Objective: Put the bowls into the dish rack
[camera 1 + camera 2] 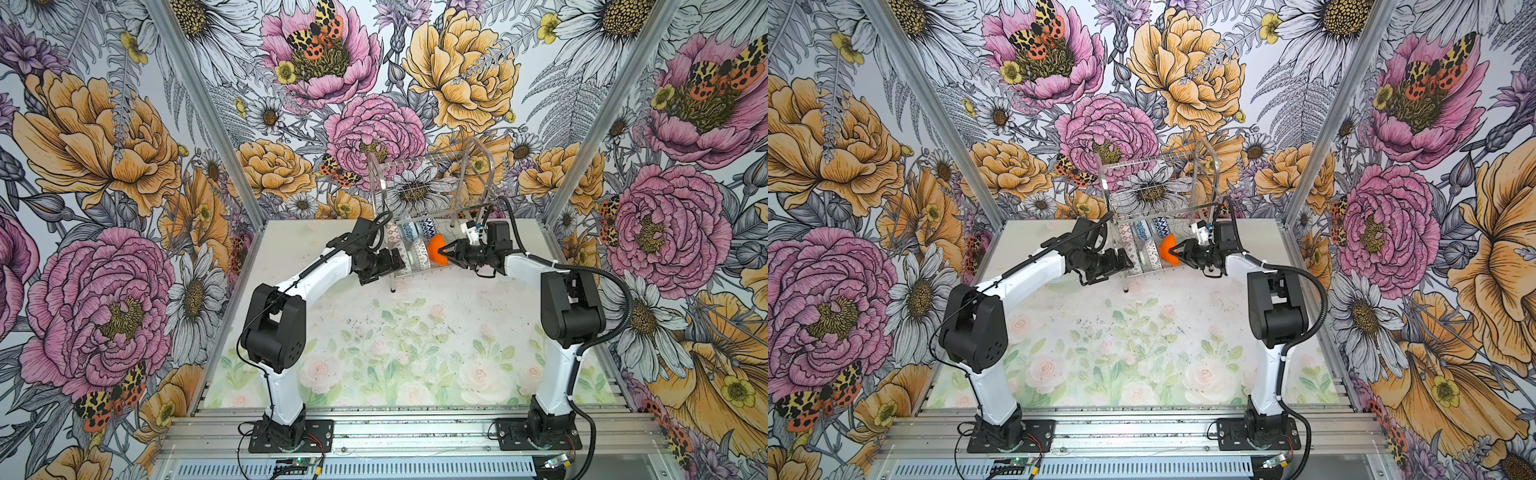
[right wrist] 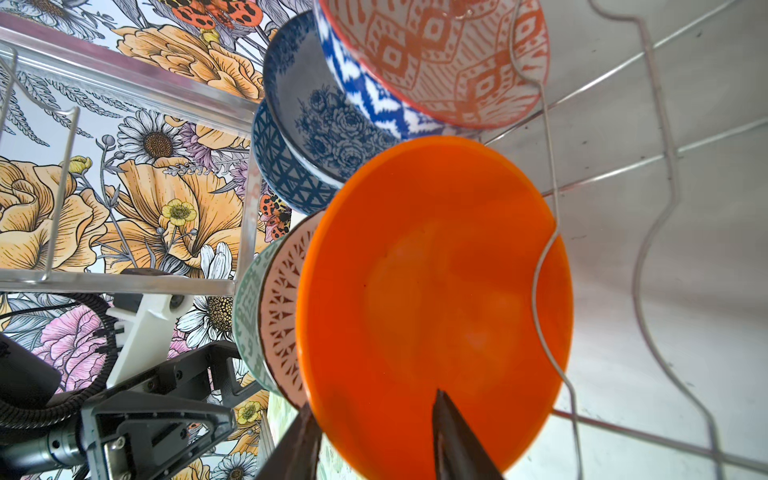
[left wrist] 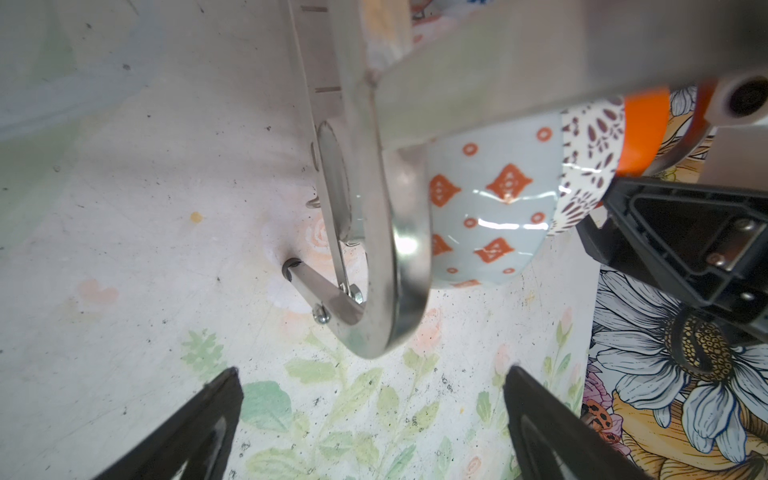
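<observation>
Orange bowl point(image 2: 432, 291) sits in the dish rack point(image 2: 660, 232), rim between part-spread fingers point(image 2: 457, 440) of the right tool point(image 2: 374, 399); left tool point(image 3: 374, 369) gapes wide.

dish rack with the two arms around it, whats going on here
The robot is loading bowls into the dish rack, and it looks nearly finished. Five patterned bowls already stand on edge in the lower tier. The right gripper is at the plain orange bowl, which stands in a wire slot beside them. Its fingers are on either side of the rim, opening to let it go. The left gripper is open and empty by the rack's end frame.
</observation>
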